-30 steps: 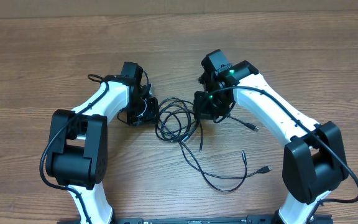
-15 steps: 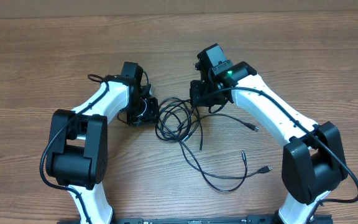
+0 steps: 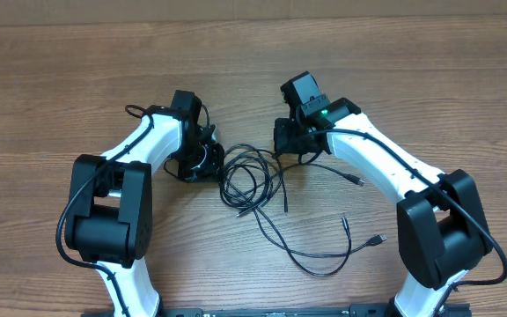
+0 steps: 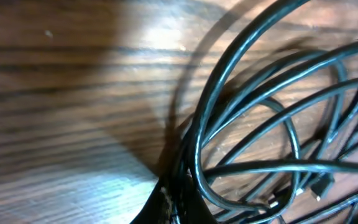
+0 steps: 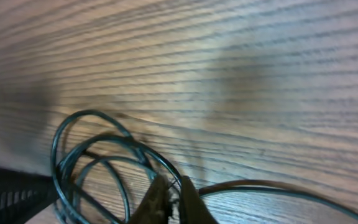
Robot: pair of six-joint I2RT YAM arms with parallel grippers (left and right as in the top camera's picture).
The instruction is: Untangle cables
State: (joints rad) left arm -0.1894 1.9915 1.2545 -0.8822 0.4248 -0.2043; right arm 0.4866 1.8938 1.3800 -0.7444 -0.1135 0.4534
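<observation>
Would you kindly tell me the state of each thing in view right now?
cables, tangled in overlapping loops between the two hands, loose ends trailing on the table.
left hand, shut on the cables at the near side of the loops.
right hand, shut on the cables at the other side of the loops.

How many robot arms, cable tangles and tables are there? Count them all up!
Robot arms: 2, left arm and right arm
Tangle of black cables: 1
Wooden table: 1
Total: 4
</observation>
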